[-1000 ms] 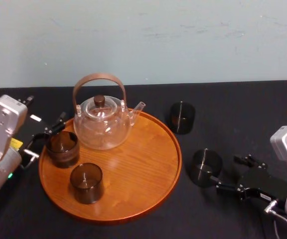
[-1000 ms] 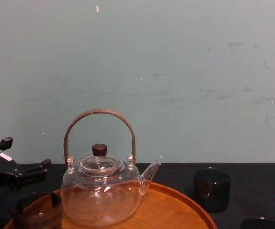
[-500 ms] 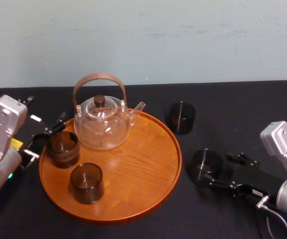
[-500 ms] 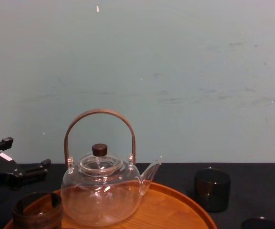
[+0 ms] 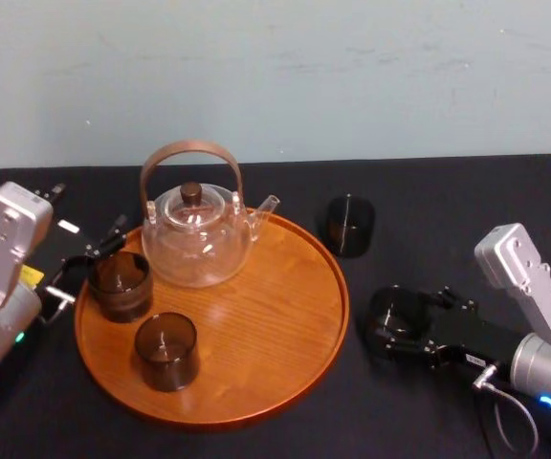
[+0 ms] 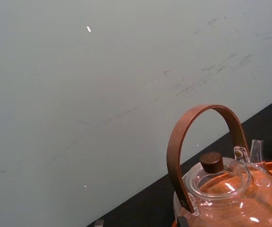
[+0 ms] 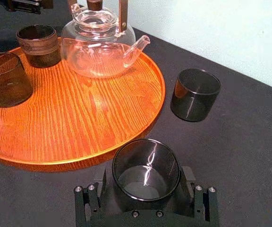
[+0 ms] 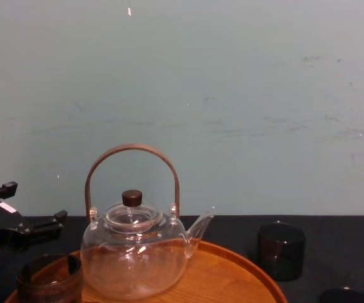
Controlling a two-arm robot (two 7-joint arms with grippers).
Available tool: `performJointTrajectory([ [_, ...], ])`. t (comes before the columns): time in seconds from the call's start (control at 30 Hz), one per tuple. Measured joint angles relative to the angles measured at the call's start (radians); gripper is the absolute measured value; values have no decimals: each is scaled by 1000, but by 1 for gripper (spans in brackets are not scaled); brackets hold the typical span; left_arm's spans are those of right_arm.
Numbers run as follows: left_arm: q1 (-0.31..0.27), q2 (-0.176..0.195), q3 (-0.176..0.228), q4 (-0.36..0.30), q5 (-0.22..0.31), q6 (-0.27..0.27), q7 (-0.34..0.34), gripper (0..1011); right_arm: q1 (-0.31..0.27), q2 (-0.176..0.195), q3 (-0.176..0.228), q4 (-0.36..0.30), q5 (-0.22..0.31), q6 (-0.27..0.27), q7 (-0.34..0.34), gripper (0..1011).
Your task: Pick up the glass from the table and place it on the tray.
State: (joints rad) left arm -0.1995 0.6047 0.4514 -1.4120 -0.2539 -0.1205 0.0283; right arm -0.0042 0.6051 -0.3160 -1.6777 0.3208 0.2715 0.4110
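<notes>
Head view: the right tool (image 5: 391, 331) is low on the black worktop (image 5: 467, 220), just right of the tray (image 5: 256, 335). Its jaws are spread wide, one on each side of the glass (image 5: 397, 308), which stands upright on the worktop, close beside the tray rim but off the tray. A second dark glass (image 5: 350, 226) stands farther back, apart from it. On the tray are the teapot (image 5: 196, 237), a ribbed cup (image 5: 120, 284) and a smoky tumbler (image 5: 165, 351). The left tool (image 5: 88, 261) is at the tray's left edge beside the ribbed cup, jaws apart and holding nothing.

Left wrist view: the teapot (image 6: 223, 189) is seen from close by, against the pale wall.

Right wrist view: the glass (image 7: 145, 163) sits between the right tool's (image 7: 146, 183) fingers (image 7: 189, 184), which lie very near its walls. I cannot tell whether they make contact. The tray (image 7: 79, 123) is just beyond it.

Chest view: the left tool (image 8: 27, 231) is at the lower left, behind the ribbed cup (image 8: 48, 279). The teapot (image 8: 133, 255) is on the tray (image 8: 232, 278), and the second dark glass (image 8: 281, 250) is to the right.
</notes>
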Motion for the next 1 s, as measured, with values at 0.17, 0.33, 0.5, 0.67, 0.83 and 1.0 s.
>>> performJointTrajectory([
  [0.17, 0, 0, 0, 0, 0, 0, 0, 1001, 15, -9, -5, 13, -4, 7, 0, 1002],
  [0.33, 0, 0, 0, 0, 0, 0, 0, 1001, 29, -17, -10, 25, -9, 12, -1, 1002],
  [0.5, 0, 0, 0, 0, 0, 0, 0, 1001, 41, -23, -18, 34, -17, 13, 2, 1002],
  [0.67, 0, 0, 0, 0, 0, 0, 0, 1001, 43, -23, -23, 35, -27, 9, 3, 1002],
  [0.83, 0, 0, 0, 0, 0, 0, 0, 1001, 42, -22, -22, 35, -26, 8, 3, 1003],
  [1.0, 0, 0, 0, 0, 0, 0, 0, 1001, 42, -22, -21, 34, -25, 8, 3, 994],
])
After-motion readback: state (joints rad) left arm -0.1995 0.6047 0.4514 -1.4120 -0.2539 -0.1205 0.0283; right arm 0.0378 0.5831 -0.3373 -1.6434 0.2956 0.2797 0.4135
